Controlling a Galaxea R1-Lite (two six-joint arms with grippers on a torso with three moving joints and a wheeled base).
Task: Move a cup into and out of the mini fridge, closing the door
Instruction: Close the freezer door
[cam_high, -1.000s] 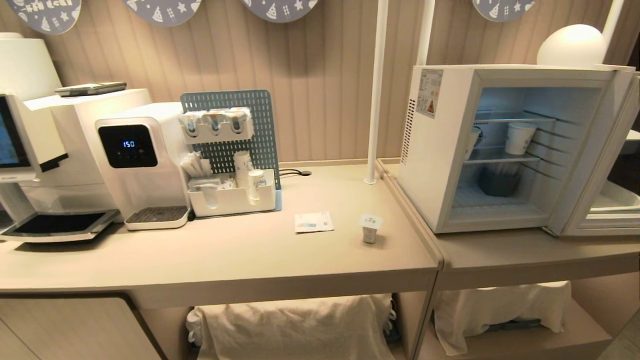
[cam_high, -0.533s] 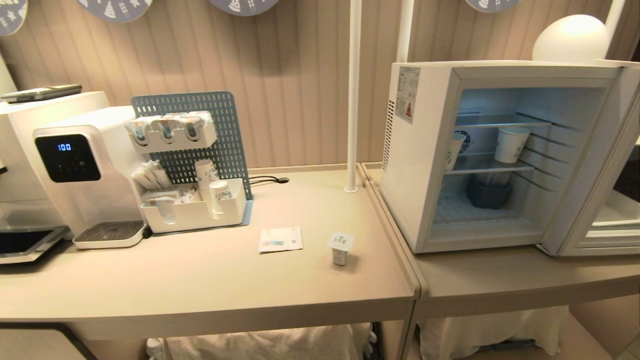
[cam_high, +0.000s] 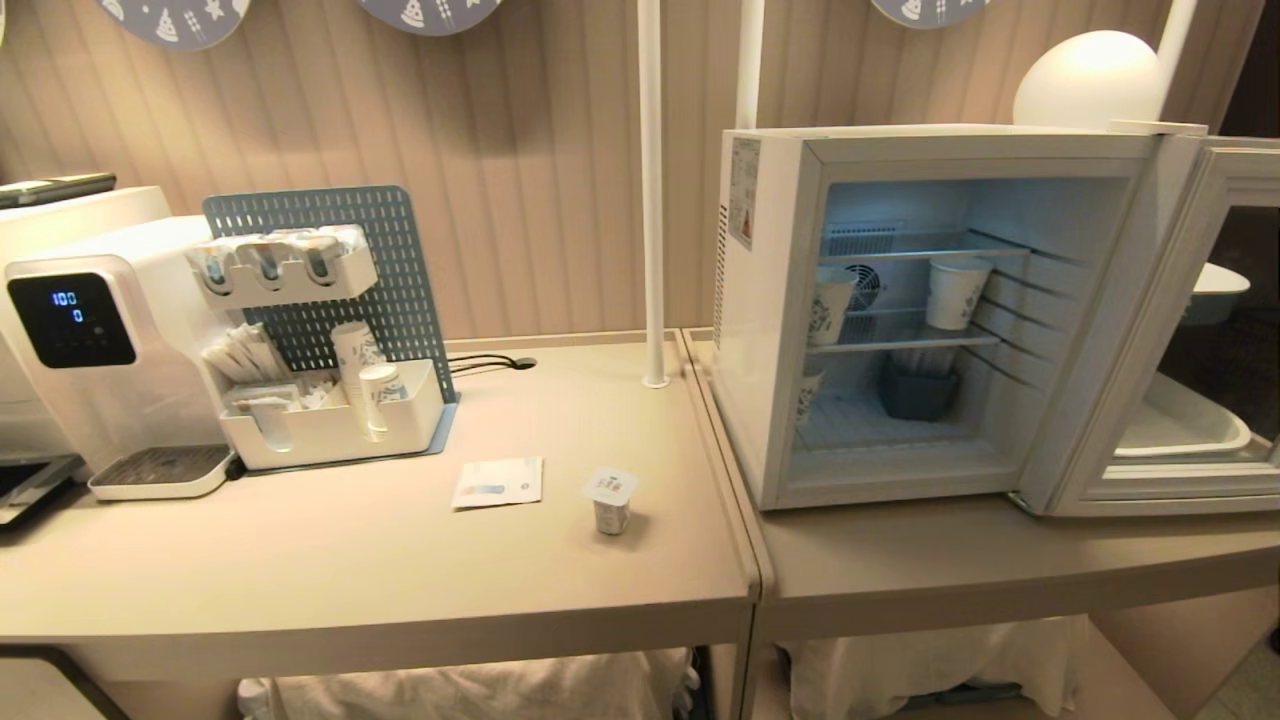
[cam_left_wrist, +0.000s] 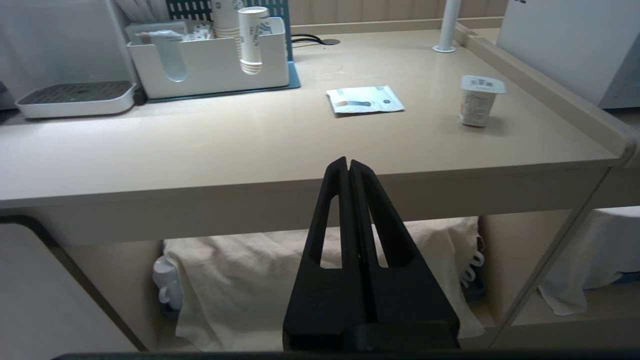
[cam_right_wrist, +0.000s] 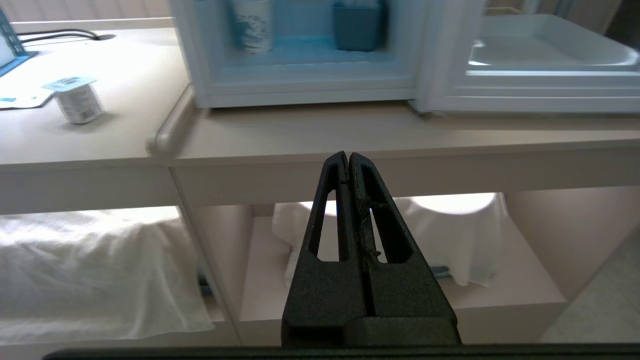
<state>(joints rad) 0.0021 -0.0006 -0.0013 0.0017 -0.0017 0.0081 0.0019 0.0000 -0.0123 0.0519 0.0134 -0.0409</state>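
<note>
**Fridge open, cup on the counter**

A beige counter runs along a ribbed wall. On it the cup stands upright beside a flat sachet, near the counter's right edge. The mini fridge sits on the next counter, its door swung wide to my right, paper cups on its shelves. My left claw and right claw hang below the counter front, both pressed together, empty.

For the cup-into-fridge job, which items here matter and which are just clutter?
Job items: cup standing on the counter; mini fridge; its door, swung open; left gripper and right gripper, both shut, low in front of the counter.

Clutter: paper sachet, water dispenser, pegboard organizer, paper cups inside the fridge.
</note>
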